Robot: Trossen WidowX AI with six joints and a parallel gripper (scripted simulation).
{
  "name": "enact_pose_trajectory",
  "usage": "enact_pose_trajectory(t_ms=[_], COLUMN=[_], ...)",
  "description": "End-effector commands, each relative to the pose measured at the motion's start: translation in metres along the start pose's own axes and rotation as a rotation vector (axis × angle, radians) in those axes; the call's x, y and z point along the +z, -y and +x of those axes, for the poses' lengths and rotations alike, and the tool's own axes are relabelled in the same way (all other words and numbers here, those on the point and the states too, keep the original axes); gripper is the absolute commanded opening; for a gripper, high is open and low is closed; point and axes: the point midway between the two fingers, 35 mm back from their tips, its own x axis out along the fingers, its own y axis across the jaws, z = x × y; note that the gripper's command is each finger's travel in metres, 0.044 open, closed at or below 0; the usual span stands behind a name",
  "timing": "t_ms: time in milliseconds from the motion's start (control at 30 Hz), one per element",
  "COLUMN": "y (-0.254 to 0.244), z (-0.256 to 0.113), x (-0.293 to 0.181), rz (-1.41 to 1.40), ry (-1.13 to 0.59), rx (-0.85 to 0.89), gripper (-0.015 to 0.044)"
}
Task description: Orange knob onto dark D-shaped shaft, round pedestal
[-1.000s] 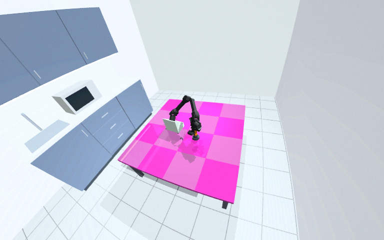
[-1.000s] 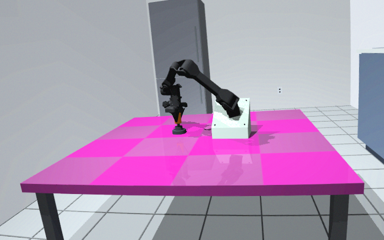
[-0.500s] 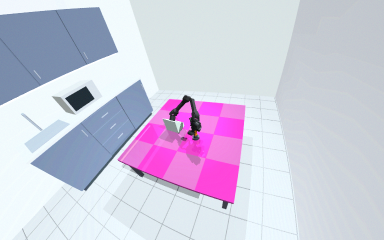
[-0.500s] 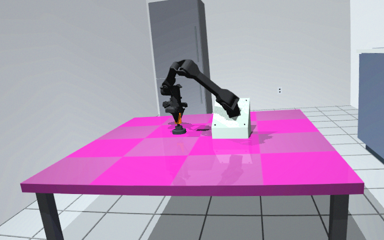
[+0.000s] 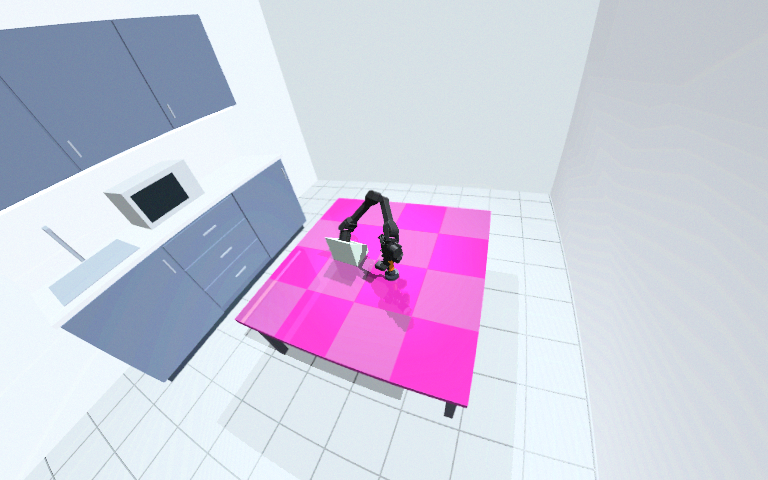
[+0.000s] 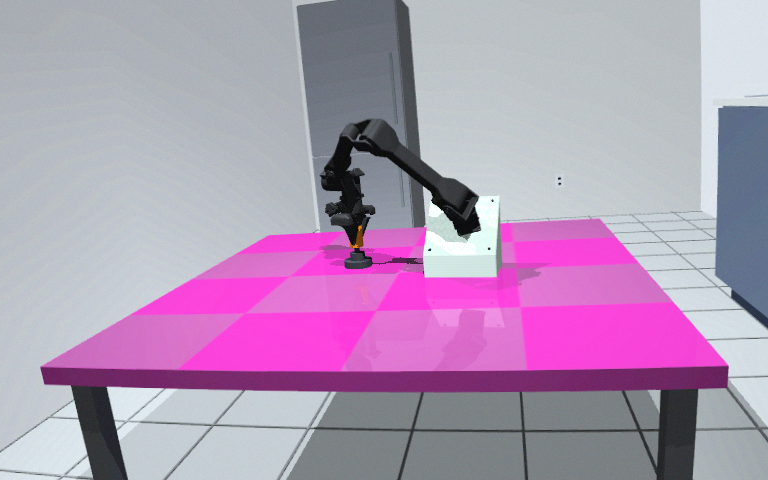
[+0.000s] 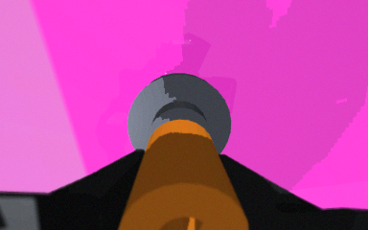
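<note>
"Where is your orange knob [image 5: 391, 267] [image 6: 359, 236] [image 7: 181, 168]?"

"Upright between the fingers of your end effector [image 5: 391, 264] [image 6: 356, 236] [image 7: 180, 159], directly over the round pedestal [image 5: 391, 275] [image 6: 358, 262] [image 7: 143, 112]. The fingers stand about half open, closed firmly against its sides."

"Why hold it like that?"

"Gripped from above, it keeps its hole facing down at the shaft, and I'd say you can turn it there without losing the centre. You seem to be at the lining-up stage; it isn't down on the pedestal."

"Can you see the shaft?"

"No, the knob hides it, so its flat side is anyone's guess. You probably want light pressure and a slow twist until it drops. Push hard while misaligned and it may tilt or slip."

"What about shapes and surfaces?"

"Your knob is a smooth, tapered round body. The pedestal is a dark grey disc with a narrower raised step, and it stands on a glossy pink checked tabletop [image 5: 436, 362] [image 6: 293, 342] [image 7: 100, 72] that shows reflections."

"And after it seats?"

"Press it fully down, then open your fingers."
</note>
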Motion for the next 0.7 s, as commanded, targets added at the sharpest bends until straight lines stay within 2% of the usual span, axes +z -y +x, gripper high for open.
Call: enact_pose_trajectory(t_ms=[0, 267, 667], y=[-0.0007, -0.0004, 0.001], z=[-0.0037, -0.0041, -0.0009], x=[0.0008, 0.0028, 0.0028], rz=[0.0, 0.198, 0.209], ry=[0.001, 0.001, 0.001], rx=[0.001, 0.001, 0.001], gripper=[0.0, 0.0, 0.0])
